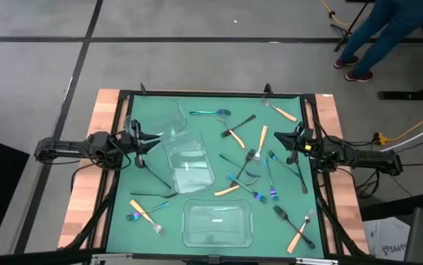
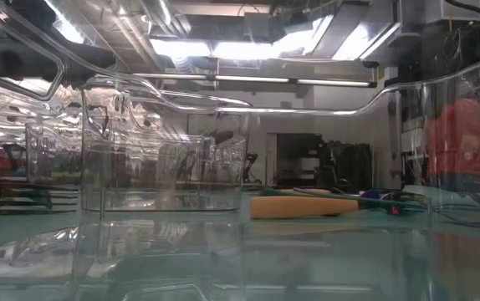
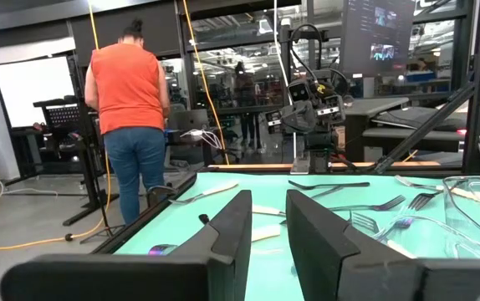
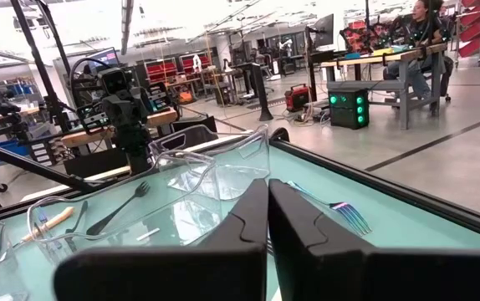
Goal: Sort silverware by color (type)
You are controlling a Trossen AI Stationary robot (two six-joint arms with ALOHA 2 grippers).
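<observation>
I see the slim black, iridescent and orange-handled silverware (image 1: 250,163) scattered on the green mat, mostly crossing each other near my right gripper (image 1: 294,139), whose fingers are closed and empty. The left gripper (image 1: 138,141) has a narrow gap, holding nothing. I fear that grasping one fork drags its neighbours.

**Cam setup**

High cam: straight down on green table (image 1: 197,110). Low cam: at tabletop level, close behind clear container (image 2: 165,167), facing room. Wrist cams look across the table toward each other; all share the table w/ containers.
</observation>
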